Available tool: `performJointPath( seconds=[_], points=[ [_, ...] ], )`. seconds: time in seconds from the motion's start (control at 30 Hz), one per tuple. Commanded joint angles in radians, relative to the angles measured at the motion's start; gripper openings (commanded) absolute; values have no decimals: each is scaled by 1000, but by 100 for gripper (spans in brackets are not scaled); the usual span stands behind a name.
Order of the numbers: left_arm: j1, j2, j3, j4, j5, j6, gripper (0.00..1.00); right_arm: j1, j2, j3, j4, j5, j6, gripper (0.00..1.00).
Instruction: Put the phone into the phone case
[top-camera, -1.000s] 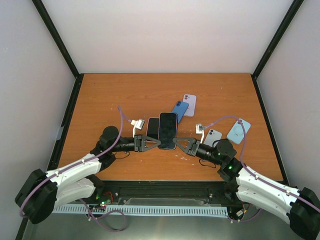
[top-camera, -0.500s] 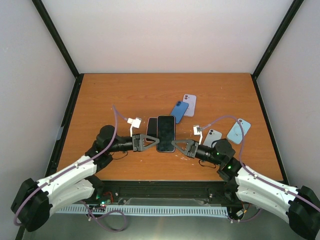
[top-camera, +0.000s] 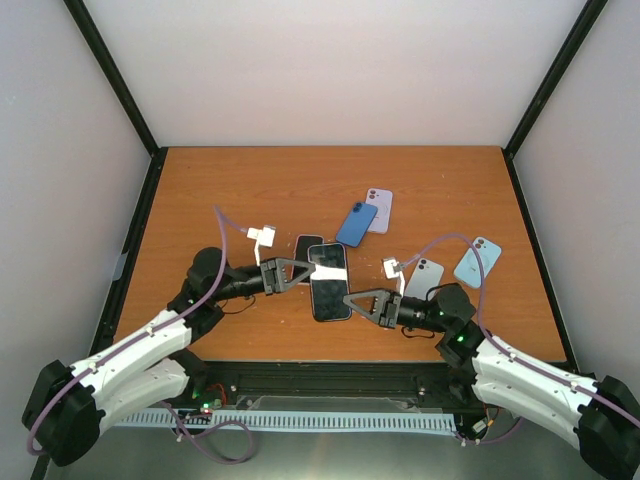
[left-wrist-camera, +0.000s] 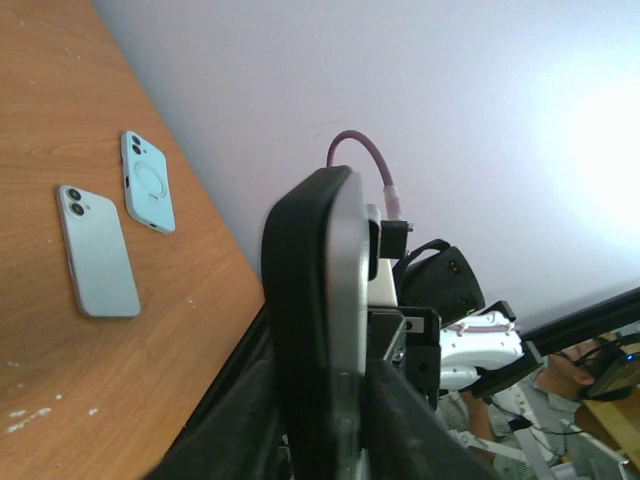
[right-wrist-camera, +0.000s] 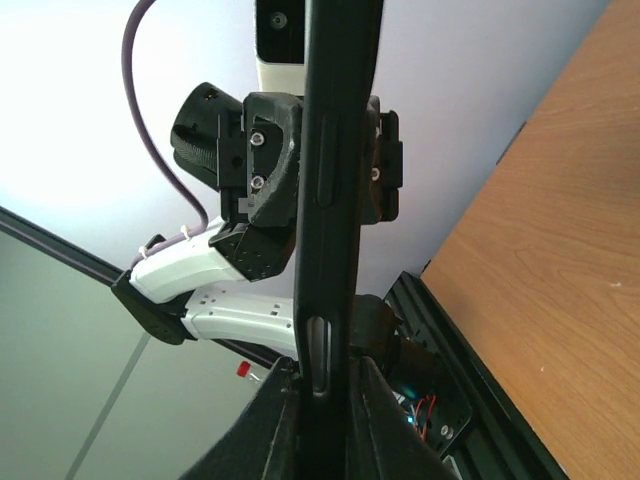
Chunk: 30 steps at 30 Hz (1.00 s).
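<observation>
Flat glossy blk phone (top-camera: 330, 292) btwn jaws

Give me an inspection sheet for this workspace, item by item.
Surface: table, orange-brown wood.
Job's things: phone, screen up, held between both arms; black case behind it, offset slightly left, apparently not seated.
Clutter: blue phone overlapping lilac phone; grey phone; pale blue case.
Grippers: left gripper closing and right gripper shut on the phone's long edges.
Cables: left cable, right cable, purple, arching above the table.
Surroundings: white walls, black frame.
</observation>
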<state>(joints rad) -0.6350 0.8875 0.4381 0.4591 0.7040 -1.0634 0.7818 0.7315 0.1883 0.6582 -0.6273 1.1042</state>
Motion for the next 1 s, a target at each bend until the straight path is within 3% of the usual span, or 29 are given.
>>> performJointPath(
  seconds=[0.0, 0.1, 0.3, 0.4, 0.57, 0.83, 0.9, 0.97],
  points=[
    [6, -9, 43, 83, -22, 2, 14, 4, -24, 5, 68, -45, -29, 3],
    [7, -3, 47, 85, -10, 13, 1, 4, -31, 7, 41, -41, -38, 3],
    [6, 10, 64, 73, 44, 40, 0, 4, -58, 20, -12, -17, -44, 6],
    [6, 13, 78, 54, 83, 65, 0, 5, -73, 41, -63, 19, -45, 23],
    [6, 13, 101, 2, 161, 112, 0, 4, -94, 97, -170, 95, -58, 39],
    [6, 16, 86, -4, 215, 123, 0, 4, -63, 162, -189, 161, -78, 36],
    [6, 25, 81, 5, 223, 120, 0, 4, -47, 176, -190, 174, -84, 33],
    [6, 36, 77, 7, 226, 119, 0, 4, -31, 185, -188, 181, -91, 24]
  ],
)
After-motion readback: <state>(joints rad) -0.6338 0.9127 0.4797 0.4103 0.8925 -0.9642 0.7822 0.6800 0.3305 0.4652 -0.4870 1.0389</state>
